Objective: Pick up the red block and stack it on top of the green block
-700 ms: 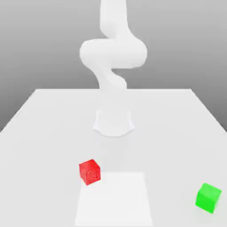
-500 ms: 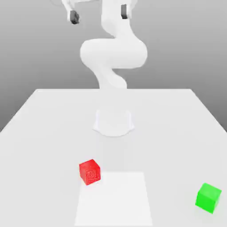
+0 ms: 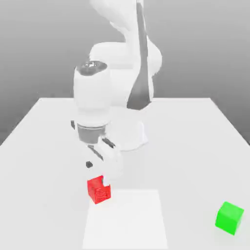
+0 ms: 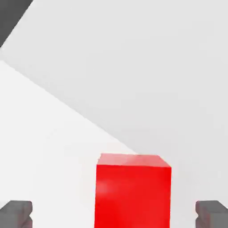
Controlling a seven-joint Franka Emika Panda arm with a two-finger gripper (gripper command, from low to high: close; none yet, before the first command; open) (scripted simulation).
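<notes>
My claw [image 4: 114,214] has come down wide over the red block [image 4: 132,196], which seems to sit between its tips, so I can soon grip; green [image 3: 229,218] waits well apart from red, toward the exterior view's right.

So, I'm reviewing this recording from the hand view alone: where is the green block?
Observer: The green block sits on the table toward the exterior view's right, apart from the pale square.

Operator: Fine. I have the gripper open, with the red block between its fingers. Is anything stacked on the green one?

Observer: No, its top face is bare in the exterior view.

Operator: And where is the arm's base from the red block?

Observer: Farther back on the table, and more toward the exterior view's right than the red block; the base is partly hidden behind the arm.
</notes>
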